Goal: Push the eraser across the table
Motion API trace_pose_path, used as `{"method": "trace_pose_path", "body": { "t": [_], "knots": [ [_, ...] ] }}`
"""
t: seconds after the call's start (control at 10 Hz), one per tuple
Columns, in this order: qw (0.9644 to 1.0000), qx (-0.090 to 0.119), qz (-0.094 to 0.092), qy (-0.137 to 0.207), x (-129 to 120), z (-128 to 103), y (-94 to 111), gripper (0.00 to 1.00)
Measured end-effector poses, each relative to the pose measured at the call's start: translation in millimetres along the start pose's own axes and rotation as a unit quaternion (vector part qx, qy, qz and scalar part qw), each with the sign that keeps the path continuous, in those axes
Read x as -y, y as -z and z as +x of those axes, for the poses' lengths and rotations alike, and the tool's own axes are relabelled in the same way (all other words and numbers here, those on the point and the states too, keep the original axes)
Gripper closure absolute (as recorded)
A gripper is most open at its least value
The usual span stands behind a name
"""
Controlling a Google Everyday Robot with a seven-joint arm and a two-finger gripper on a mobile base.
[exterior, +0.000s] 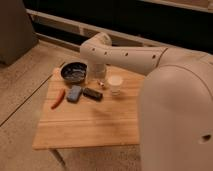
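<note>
The eraser (92, 93) is a small black bar lying flat on the light bamboo table (90, 127), in its back half. My gripper (100, 81) hangs down at the end of the white arm (125, 55), just behind the eraser and a little to its right, well above the tabletop. It does not touch the eraser.
A blue-grey block (74, 93) lies just left of the eraser, with an orange-red carrot-shaped piece (58, 98) further left. A dark bowl (74, 71) stands at the back left. A white cup (115, 84) stands right of the gripper. My white body (175, 120) covers the table's right side.
</note>
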Motion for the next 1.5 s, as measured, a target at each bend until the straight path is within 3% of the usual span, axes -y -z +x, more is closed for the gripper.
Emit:
{"method": "trace_pose_path", "body": {
  "t": [0.4,0.7,1.0,1.5],
  "knots": [
    [0.9997,0.014,0.017,0.004,-15,-24,-11,0.35],
    [0.9995,-0.001,0.031,0.009,-21,-24,-34,0.35],
    [0.9987,-0.012,0.048,-0.014,-12,-32,-52,0.35],
    [0.9964,-0.003,0.066,-0.054,-3,-67,-64,0.35]
  ]
}}
